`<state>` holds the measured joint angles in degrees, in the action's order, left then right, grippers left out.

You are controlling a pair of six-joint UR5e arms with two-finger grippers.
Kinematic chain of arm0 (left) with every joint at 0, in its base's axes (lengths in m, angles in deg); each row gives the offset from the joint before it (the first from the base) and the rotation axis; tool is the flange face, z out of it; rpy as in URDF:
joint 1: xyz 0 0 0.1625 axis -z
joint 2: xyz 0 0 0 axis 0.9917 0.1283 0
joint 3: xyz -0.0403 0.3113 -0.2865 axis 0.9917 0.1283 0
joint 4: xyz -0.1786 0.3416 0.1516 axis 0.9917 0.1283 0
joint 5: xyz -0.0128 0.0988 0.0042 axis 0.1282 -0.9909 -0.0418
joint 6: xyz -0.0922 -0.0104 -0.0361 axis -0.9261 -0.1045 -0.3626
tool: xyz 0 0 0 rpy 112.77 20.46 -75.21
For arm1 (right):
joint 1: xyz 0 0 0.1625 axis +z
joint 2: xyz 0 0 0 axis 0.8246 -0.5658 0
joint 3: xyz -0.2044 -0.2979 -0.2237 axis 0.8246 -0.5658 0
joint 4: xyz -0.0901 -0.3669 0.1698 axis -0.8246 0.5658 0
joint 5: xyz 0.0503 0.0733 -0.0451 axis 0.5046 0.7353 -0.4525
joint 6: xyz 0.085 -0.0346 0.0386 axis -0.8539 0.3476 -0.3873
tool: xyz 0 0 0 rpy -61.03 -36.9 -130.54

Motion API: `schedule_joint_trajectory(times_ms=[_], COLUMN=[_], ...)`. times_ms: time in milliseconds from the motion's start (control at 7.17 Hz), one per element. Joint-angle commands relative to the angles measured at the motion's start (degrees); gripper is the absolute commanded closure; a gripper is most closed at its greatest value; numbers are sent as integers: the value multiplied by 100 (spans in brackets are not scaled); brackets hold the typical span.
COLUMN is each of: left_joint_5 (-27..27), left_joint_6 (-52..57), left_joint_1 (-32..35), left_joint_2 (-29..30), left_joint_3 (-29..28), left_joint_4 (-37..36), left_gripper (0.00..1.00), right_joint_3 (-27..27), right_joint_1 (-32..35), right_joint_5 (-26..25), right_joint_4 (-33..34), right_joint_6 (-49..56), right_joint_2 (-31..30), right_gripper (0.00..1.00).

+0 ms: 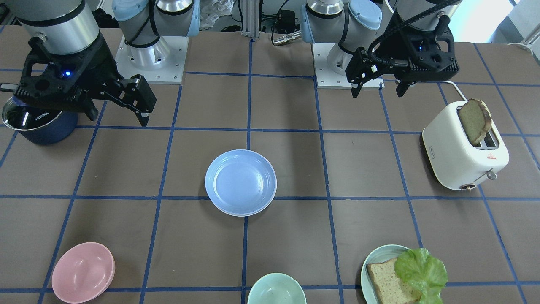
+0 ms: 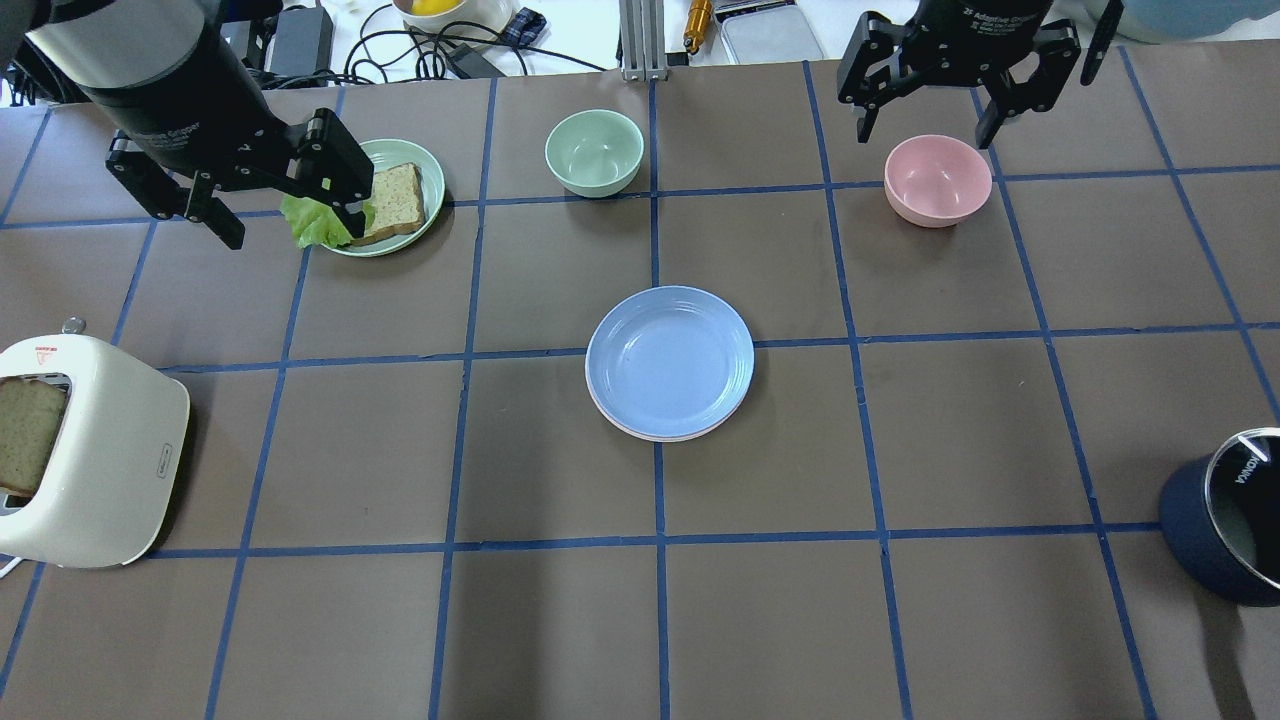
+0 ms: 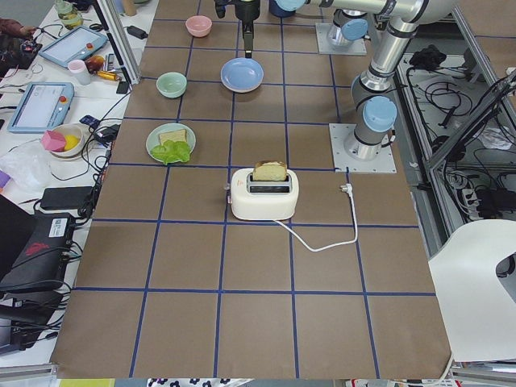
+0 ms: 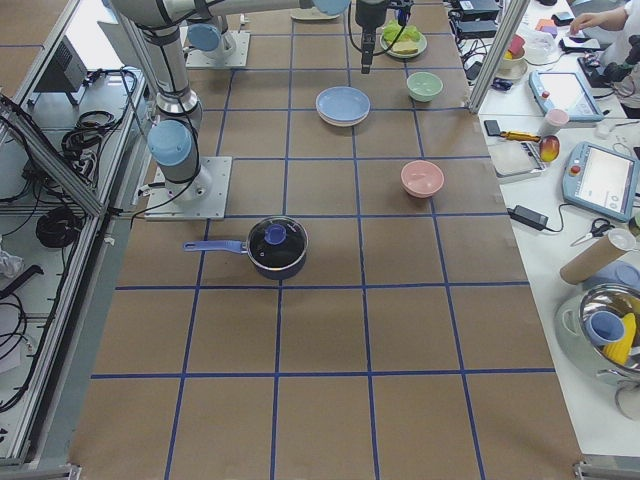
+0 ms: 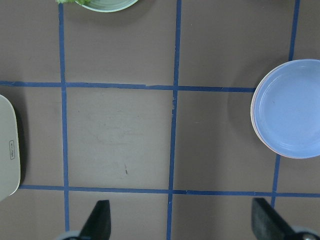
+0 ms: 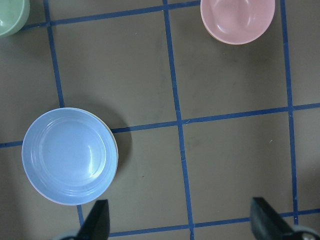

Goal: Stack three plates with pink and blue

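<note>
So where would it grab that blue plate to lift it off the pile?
Probably the raised rim, coming down from above: one of the jaws inside the lip, one outside. The blue plate lies flat and shallow, so there's no side wall to pinch.

In the overhead view the left gripper (image 2: 288, 222) hangs raised at ten o'clock, the right gripper (image 2: 924, 128) at one o'clock, both with fingers spread wide and empty.

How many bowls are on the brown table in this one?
2. A green bowl sits on the far side from the robot, near the middle. A pink bowl sits on the far side too, toward the robot's right. No other seems hidden.
</note>
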<state>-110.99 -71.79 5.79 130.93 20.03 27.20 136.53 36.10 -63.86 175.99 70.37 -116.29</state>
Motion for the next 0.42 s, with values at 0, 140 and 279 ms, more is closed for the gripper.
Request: schedule_joint_trajectory(times_ms=[0, 140, 279], left_joint_5=[-45, -54, -63], left_joint_6=[46, 55, 55], left_joint_1=[0, 0, 0], left_joint_2=[-30, -117, -162], left_joint_3=[-7, -60, -69], left_joint_4=[0, 9, 35], left_gripper=[0, 0, 0], right_joint_3=[140, 149, 149], right_joint_1=[2, 11, 11], right_joint_5=[-5, -5, -5], right_joint_4=[3, 3, 3], right_joint_6=[-5, -14, -14], right_joint_2=[-205, -205, -205], right_gripper=[0, 0, 0])
